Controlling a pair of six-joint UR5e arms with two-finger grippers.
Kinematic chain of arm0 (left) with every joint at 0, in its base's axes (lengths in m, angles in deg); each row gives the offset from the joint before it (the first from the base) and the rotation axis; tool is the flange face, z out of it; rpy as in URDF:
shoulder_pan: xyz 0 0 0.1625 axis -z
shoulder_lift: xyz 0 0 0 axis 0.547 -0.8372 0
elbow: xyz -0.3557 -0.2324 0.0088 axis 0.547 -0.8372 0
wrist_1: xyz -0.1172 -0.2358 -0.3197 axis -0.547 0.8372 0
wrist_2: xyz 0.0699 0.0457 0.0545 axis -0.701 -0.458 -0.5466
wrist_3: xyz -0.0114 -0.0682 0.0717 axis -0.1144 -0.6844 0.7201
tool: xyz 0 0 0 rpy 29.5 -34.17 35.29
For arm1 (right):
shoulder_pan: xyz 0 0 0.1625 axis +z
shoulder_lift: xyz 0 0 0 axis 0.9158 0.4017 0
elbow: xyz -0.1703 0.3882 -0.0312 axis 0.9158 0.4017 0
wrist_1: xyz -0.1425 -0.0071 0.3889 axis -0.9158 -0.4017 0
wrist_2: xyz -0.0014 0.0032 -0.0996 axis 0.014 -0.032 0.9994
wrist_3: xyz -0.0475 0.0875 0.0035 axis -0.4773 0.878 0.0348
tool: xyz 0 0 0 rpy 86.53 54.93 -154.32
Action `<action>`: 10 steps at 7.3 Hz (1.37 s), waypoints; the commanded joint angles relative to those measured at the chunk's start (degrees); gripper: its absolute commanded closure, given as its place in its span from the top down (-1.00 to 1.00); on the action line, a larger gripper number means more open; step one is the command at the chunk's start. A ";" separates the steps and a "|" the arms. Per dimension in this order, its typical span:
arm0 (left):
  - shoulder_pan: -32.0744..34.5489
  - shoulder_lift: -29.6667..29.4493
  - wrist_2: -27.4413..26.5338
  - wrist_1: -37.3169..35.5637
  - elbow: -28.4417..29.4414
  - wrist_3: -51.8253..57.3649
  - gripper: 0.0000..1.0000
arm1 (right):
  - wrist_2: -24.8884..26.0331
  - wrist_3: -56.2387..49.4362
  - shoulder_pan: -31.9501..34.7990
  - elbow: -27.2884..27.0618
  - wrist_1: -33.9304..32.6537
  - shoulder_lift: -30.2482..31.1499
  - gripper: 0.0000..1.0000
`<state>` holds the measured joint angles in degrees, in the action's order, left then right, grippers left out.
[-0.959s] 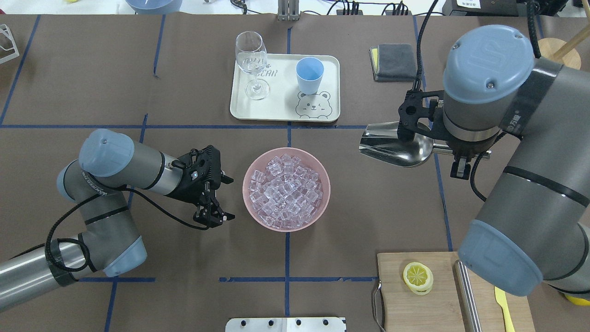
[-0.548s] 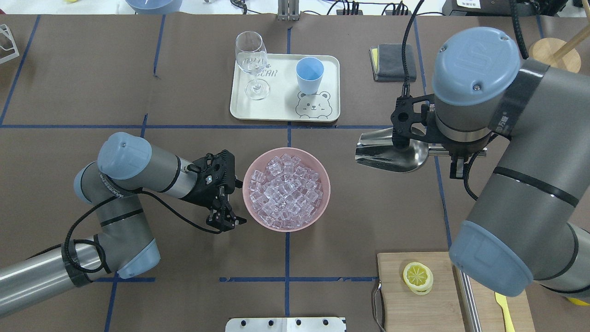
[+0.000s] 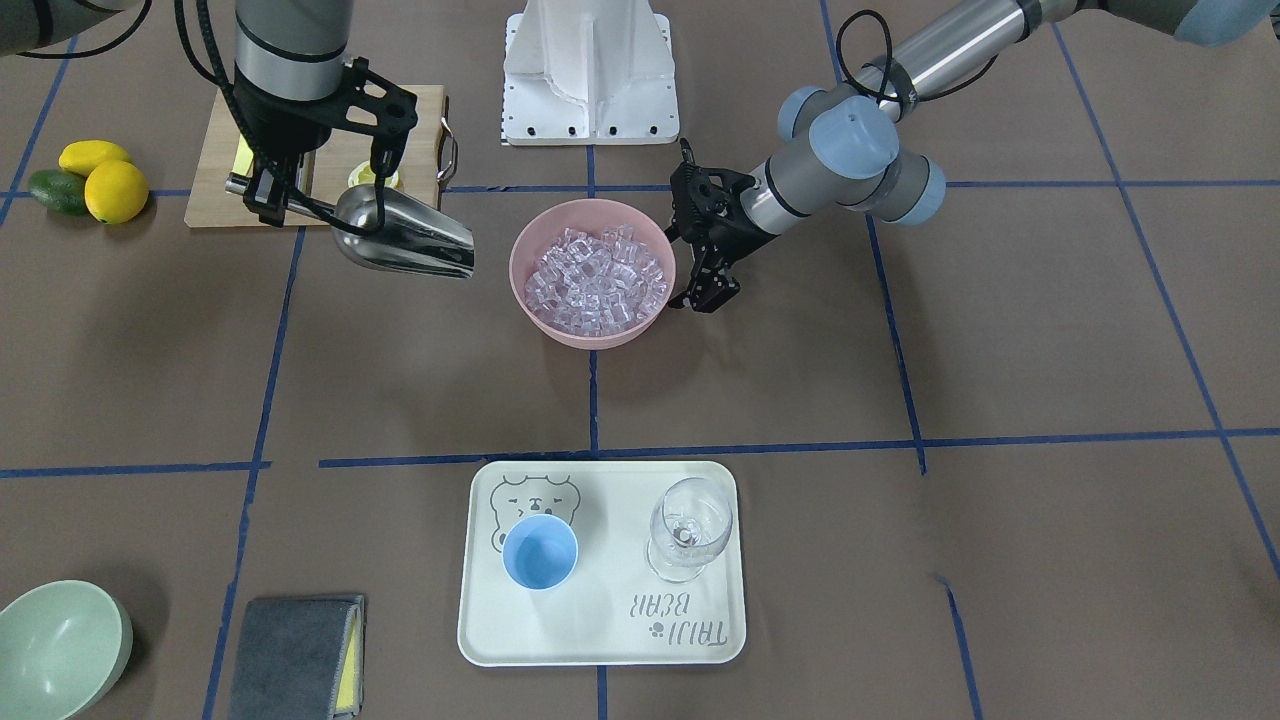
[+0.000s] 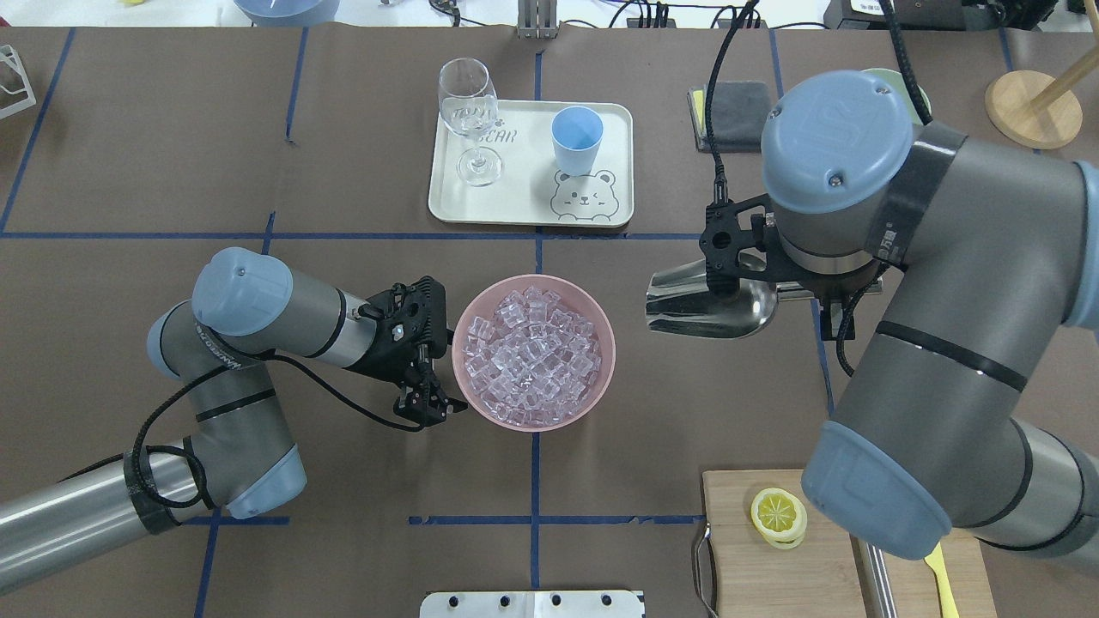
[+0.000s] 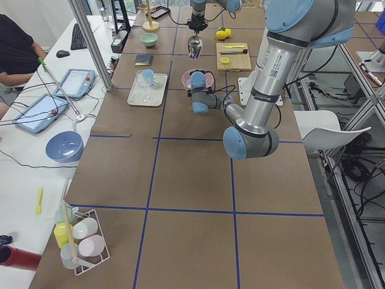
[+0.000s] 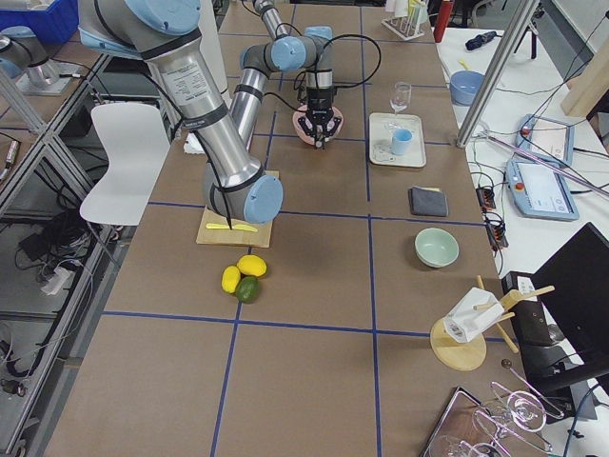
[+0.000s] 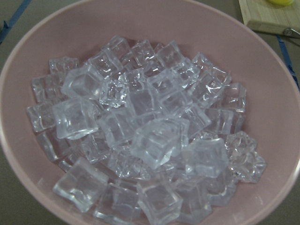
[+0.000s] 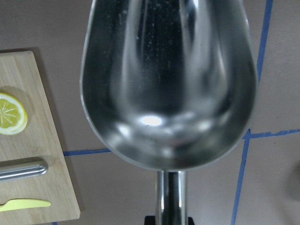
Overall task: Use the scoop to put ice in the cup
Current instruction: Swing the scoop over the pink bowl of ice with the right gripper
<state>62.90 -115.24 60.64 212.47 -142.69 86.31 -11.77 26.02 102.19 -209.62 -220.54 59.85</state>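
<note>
The ice (image 4: 532,354) is a heap of clear cubes in a pink bowl (image 4: 601,378) at the table's middle; it fills the left wrist view (image 7: 150,136). The light-blue cup (image 4: 577,137) stands empty on a cream tray (image 4: 524,215), far side. My right gripper (image 3: 262,192) is shut on the rod handle of the steel scoop (image 4: 708,296), held above the table right of the bowl, mouth toward it. The scoop's trough (image 8: 168,84) is empty. My left gripper (image 4: 440,372) is open, right beside the bowl's left rim.
A clear wine glass (image 4: 470,116) stands on the tray left of the cup. A cutting board (image 4: 773,558) with a lemon slice (image 4: 778,515), a steel cylinder and a yellow knife lies front right. A grey cloth (image 4: 734,107) lies back right, a green bowl (image 3: 55,645) beyond it.
My left gripper has moved right, up to the bowl's left rim. My right arm has carried the scoop left, closer to the bowl.
</note>
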 commanded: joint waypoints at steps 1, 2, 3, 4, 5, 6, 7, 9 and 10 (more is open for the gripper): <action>-0.03 0.06 -0.07 0.02 0.23 -0.03 0.98 | 2.88 -0.12 -2.21 2.07 -4.49 -4.27 -1.00; -0.29 0.06 -0.16 0.20 0.49 0.05 0.98 | 3.24 -0.12 -2.39 5.13 -7.21 -7.96 -1.00; -0.38 0.06 -1.46 0.37 0.49 0.06 0.98 | 5.94 -0.12 -3.78 7.60 -9.94 -10.95 -1.00; -0.47 0.15 -1.65 0.37 0.49 0.06 0.98 | 7.70 -0.12 -5.01 9.88 -11.62 -13.33 -1.00; -0.56 0.23 -1.65 0.46 0.49 0.06 0.98 | 7.89 -0.12 -5.89 12.08 -12.59 -14.84 -1.00; -0.65 0.24 -1.65 0.46 0.49 0.06 0.98 | 9.72 -0.12 -6.77 12.71 -14.08 -15.81 -1.00; -0.65 0.32 -1.65 0.55 0.41 0.06 0.98 | 10.18 -0.12 -6.87 13.85 -15.83 -17.99 -1.00; -0.74 0.41 -1.65 0.55 0.40 0.06 0.98 | 10.36 -0.12 -8.27 24.26 -19.53 -25.88 -1.00; -0.82 0.41 -1.65 0.99 0.40 0.06 0.98 | 10.71 -0.12 -9.32 28.76 -19.54 -27.58 -1.00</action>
<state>62.15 -114.85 58.99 213.12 -142.27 86.36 -1.40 25.90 94.01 -186.89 -239.21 35.57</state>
